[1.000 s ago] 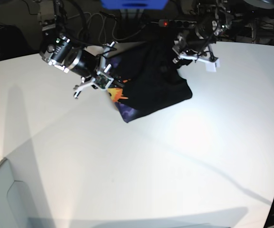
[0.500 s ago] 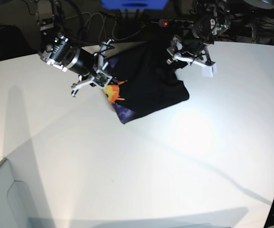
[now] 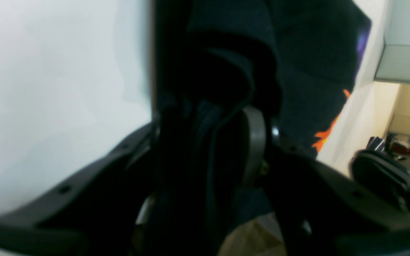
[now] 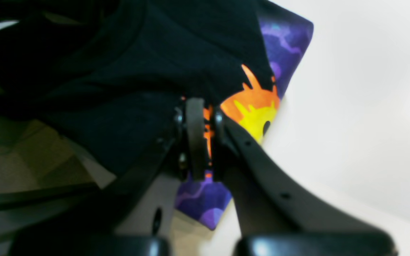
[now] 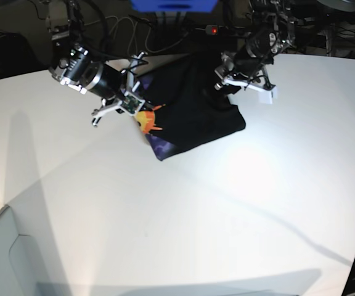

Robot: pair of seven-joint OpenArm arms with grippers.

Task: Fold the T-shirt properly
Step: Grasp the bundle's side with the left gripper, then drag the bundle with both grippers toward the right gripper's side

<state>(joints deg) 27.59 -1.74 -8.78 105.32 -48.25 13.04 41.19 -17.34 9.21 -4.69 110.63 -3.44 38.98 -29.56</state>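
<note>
The black T-shirt (image 5: pixel 193 117) hangs bunched between my two grippers at the far side of the white table (image 5: pixel 183 216). Its orange-yellow sun print (image 5: pixel 146 121) and purple patches show at the lower left edge. My right gripper (image 5: pixel 135 106) is shut on the printed edge; the right wrist view shows its fingers (image 4: pixel 195 135) pinching cloth beside the sun print (image 4: pixel 253 110). My left gripper (image 5: pixel 227 83) is part open around a thick black fold (image 3: pixel 222 89) at the shirt's upper right. The shirt's lower part rests on the table.
Cables and a power strip (image 5: pixel 224 29) with a red light lie behind the table's far edge. A blue object (image 5: pixel 172 5) stands at the top middle. A grey panel (image 5: pixel 8 259) sits at the near left corner.
The right gripper and the shirt have barely moved. The left gripper has tilted and shifted a little left.
</note>
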